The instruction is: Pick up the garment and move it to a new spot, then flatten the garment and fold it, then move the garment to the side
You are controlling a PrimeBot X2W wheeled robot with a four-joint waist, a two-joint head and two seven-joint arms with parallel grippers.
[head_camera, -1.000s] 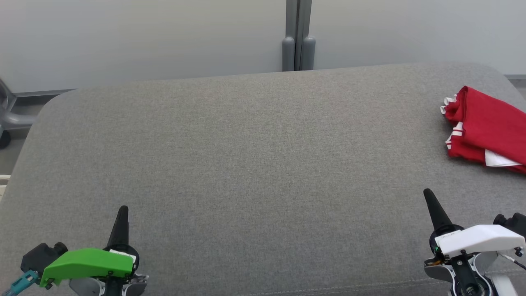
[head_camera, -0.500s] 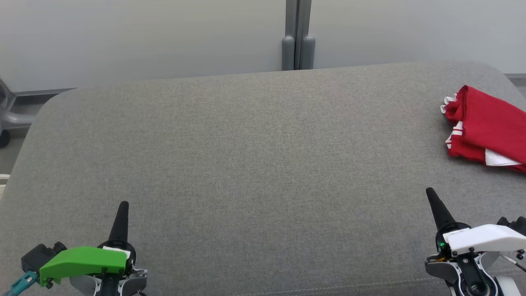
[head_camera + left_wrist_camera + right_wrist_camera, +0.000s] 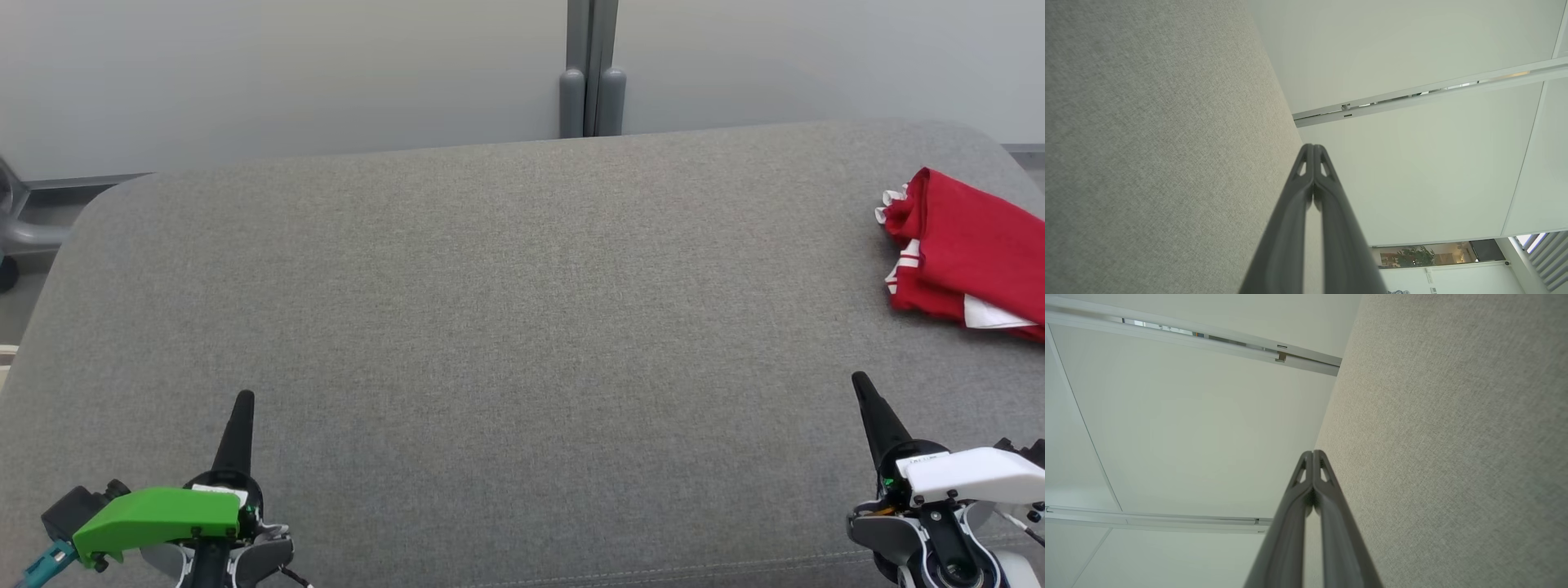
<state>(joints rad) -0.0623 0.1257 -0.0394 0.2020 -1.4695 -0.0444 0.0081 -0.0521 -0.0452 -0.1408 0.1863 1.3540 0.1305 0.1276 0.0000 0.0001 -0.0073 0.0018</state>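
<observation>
Since 1 s ago the left gripper [image 3: 243, 398] has its tip a little farther up the head view, with its green wrist cover [image 3: 155, 518] slightly farther toward the left edge. The right gripper [image 3: 860, 382] and its white wrist cover [image 3: 976, 475] have drifted slightly toward the right edge. The whole picture has shifted by a trace too, so part of this may be camera motion. Left jaws: closed, 2 dark fingers [image 3: 1290, 220] pressed together at the tips with a thin slit lower down, nothing between them. Right jaws: the same, fingers [image 3: 1290, 522] meeting at the tips and holding nothing. Both grippers point forward over the grey fabric cushion [image 3: 522, 327]; the weave runs alongside each pair of fingers in the wrist views, and contact with it cannot be judged. Red garment [image 3: 971, 245]: lies on the cushion ahead of the right gripper and to its right, well apart from the tip, near the cushion's right end, partly cut off by the picture edge. It lies in folded layers, with white trim at its left end and a white patch at its near edge. From the left gripper it is far off, across the cushion. Beyond the cushion stand pale wall panels [image 3: 286, 73], with a grey double post [image 3: 592, 90] ahead, roughly between the 2 grippers.
</observation>
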